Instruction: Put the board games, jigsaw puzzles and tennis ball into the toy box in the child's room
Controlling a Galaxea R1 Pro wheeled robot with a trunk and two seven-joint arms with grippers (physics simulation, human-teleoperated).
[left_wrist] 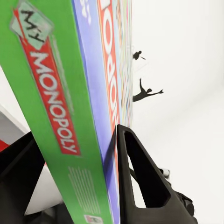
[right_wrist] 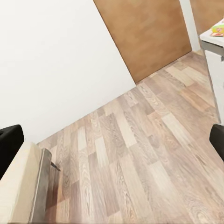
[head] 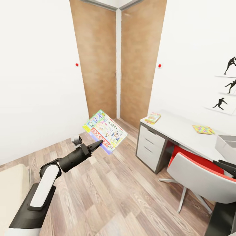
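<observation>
The left tool (head: 99, 143) is closed tight on the Monopoly box (head: 105, 130), holding it up over the wood floor (head: 108, 190). Up close, a black finger (left_wrist: 140, 172) presses its flat side. The right tool (right_wrist: 112, 140) has its tips far apart and holds nothing; the grey toy box (head: 226, 144), maybe, sits on the worktop (head: 178, 129).

A Monopoly board game (head: 105, 131) is held tilted in the air at about 11 o'clock. On the desk at 2 o'clock lie a small colourful box (head: 152, 117), a flat multicoloured puzzle (head: 203, 129) and the grey toy box (head: 226, 143)
</observation>
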